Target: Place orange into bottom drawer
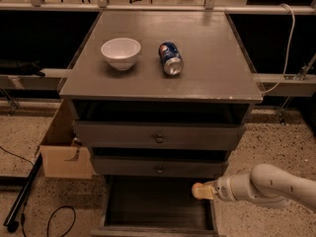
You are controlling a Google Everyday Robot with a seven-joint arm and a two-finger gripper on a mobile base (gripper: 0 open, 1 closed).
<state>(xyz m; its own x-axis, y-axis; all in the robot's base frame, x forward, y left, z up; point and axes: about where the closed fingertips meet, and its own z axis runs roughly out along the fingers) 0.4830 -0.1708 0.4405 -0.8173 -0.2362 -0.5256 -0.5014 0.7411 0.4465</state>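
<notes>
The bottom drawer point(158, 209) is pulled out, and its dark interior shows nothing inside. My arm reaches in from the lower right. My gripper point(201, 190) is over the drawer's right rim, just below the middle drawer's front. A small, rounded, pale orange thing sits at the gripper's tip; it looks like the orange point(198, 190), held in the gripper. It hangs a little above the drawer's floor.
A white bowl point(121, 52) and a blue soda can point(171, 58) lying on its side are on the cabinet top point(207, 78). The two upper drawers with knobs point(159, 138) are closed. A cardboard box point(64, 154) stands to the left of the cabinet, with cables on the floor near it.
</notes>
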